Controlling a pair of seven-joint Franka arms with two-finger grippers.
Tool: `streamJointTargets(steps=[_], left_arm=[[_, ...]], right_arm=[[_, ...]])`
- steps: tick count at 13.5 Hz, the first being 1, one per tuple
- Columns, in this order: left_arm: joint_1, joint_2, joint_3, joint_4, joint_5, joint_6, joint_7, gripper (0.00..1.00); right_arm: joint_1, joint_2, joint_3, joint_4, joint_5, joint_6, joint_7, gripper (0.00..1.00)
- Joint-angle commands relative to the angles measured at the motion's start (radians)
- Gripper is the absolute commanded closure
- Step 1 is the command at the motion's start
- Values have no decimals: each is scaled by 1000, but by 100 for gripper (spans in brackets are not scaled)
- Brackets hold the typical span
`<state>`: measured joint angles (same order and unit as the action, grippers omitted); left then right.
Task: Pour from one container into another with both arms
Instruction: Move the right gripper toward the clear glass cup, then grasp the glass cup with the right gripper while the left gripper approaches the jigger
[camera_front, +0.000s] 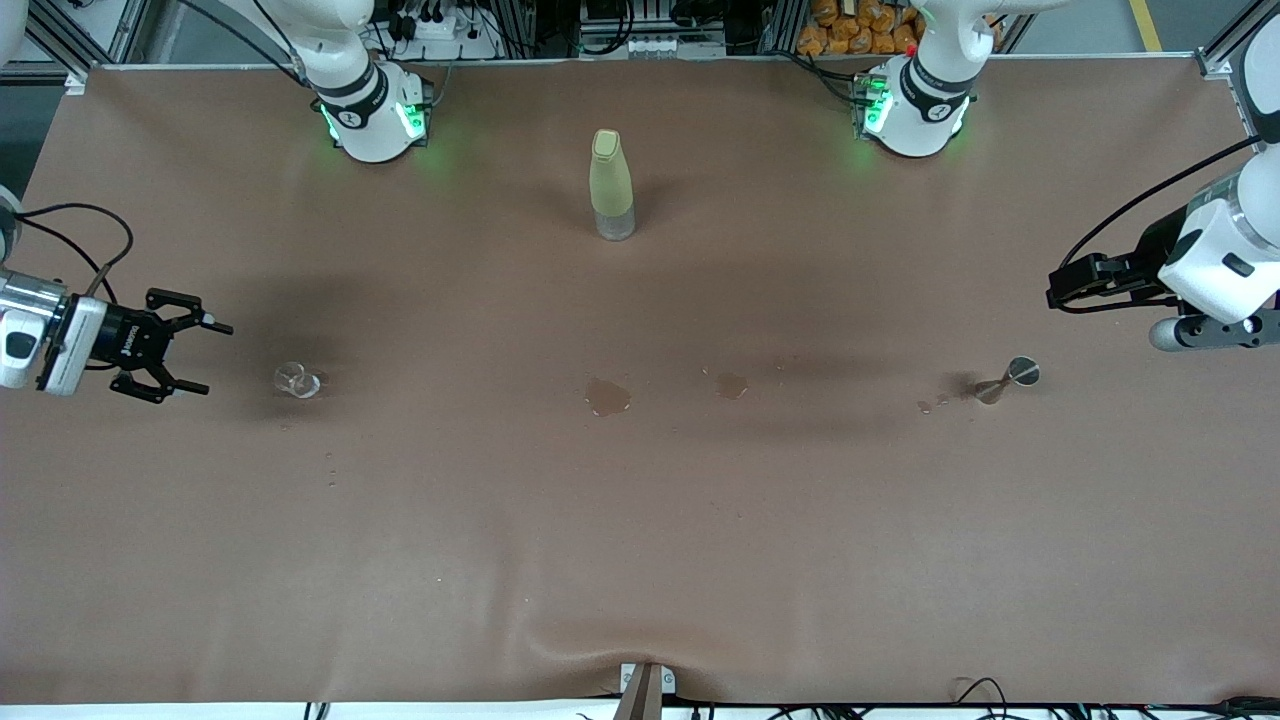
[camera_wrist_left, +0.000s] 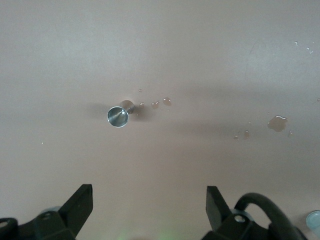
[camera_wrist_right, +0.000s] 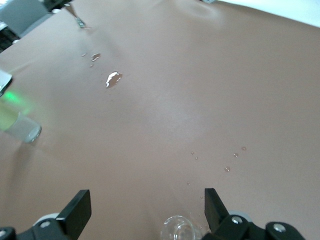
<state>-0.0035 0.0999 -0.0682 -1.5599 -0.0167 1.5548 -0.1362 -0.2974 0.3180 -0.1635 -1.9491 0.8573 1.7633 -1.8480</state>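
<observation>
Small clear glass cup (camera_front: 297, 379) sits on brown table (camera_front: 640, 520) just beside right claw (camera_front: 185, 356), released; left claw (camera_wrist_left: 150, 200), released, hangs over small metal jigger (camera_front: 1008, 378) — approach each squarely, grip mid-body, avoid the water puddles (camera_front: 608, 396).

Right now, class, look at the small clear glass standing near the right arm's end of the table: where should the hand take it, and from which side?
Probably around its side wall, coming in level from the right arm's end of the table. The clear glass stands upright with bare cloth around it. The right hand hangs open beside it, fingers pointing toward it. The left hand waits near the metal cup.
</observation>
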Motion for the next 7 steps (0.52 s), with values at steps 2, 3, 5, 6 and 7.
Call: streamJointTargets(steps=[2, 3, 5, 6, 7], left_arm=[[-15, 4, -4, 6, 20, -10, 17, 0], [-13, 4, -8, 6, 18, -10, 20, 0], [-1, 4, -9, 6, -5, -10, 77, 0], [2, 4, -5, 7, -23, -10, 128, 0], [5, 4, -2, 12, -35, -10, 159, 0]], right_arm=[[-55, 119, 13, 48, 110, -139, -228, 0], [-75, 160, 15, 59, 150, -165, -325, 0], [-97, 261, 13, 94, 213, -231, -485, 0], [-112, 317, 13, 128, 220, -267, -517, 2], [-123, 352, 13, 165, 220, -295, -537, 5]])
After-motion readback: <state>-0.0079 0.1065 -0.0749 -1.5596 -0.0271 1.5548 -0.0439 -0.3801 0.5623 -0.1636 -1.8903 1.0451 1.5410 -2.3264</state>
